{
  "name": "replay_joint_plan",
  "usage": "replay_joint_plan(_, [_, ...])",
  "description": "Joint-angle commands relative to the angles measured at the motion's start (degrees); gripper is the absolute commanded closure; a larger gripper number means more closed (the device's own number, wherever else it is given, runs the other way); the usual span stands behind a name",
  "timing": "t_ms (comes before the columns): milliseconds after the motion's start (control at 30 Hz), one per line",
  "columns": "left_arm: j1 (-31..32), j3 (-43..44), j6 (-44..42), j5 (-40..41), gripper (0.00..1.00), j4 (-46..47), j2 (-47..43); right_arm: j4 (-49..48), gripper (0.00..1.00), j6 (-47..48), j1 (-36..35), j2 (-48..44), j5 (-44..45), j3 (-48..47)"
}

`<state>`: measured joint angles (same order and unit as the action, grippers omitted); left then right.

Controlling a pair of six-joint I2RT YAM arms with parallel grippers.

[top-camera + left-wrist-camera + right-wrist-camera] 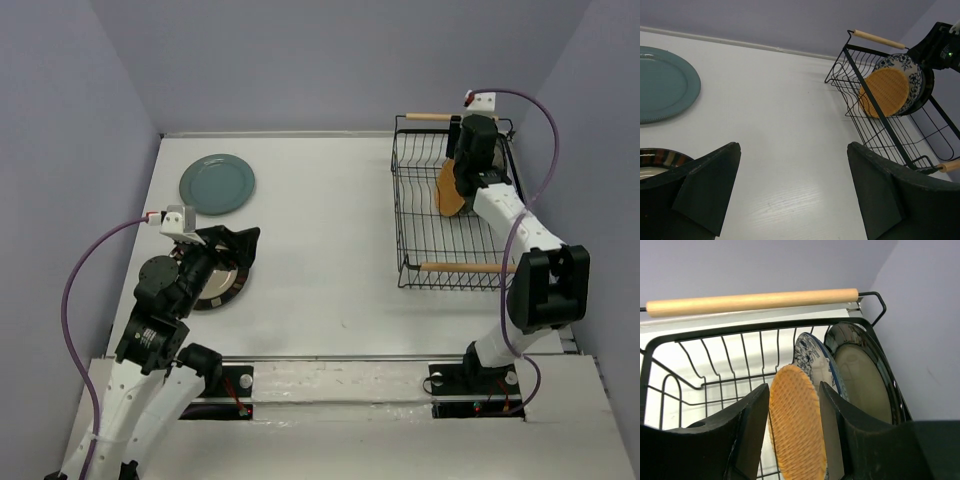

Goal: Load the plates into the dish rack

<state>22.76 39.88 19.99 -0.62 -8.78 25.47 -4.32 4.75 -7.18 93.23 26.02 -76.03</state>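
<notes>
While the right gripper [794, 390] is held over the far half of the dish rack [396, 200], its fingers [747, 435] are seen part-open, astride the top rim of the orange-tan woven plate [799, 440]. Contact with it cannot be told. That plate is stood on edge in the rack, tilted. The blue floral plate [812, 357] is racked just to its right, and a dark striped-rimmed plate [865, 375] is racked beyond that, against the rack's right side. The rack is placed at the far right of the surface [320, 230].

The left gripper [792, 190] is held at near left, fingers spread wide, nothing gripped. A second striped-rimmed plate [660, 159] is laid flat on the surface beneath it. The teal plate [217, 185] is laid flat at far left, apart from that striped one.
</notes>
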Motion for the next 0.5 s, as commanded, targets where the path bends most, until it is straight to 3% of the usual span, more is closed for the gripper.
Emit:
replay_joint_plan(0, [-0.44, -0.24, -0.39, -0.78, 0.01, 3.24, -0.16, 2.29, 0.5, -3.6, -1.16, -2.87, -4.13, -2.02])
replay_joint_plan(200, [-0.88, -0.15, -0.39, -0.87, 0.01, 3.5, -0.16, 8.26, 0.55, -9.05, -7.48, -6.3, -11.4, -4.21])
replay_joint_plan(467, [-1.41, 1.08, -0.65, 3.17, 0.01, 3.5, -1.83, 11.87, 0.73, -21.1, -26.55, -4.38, -25.49, -8.35])
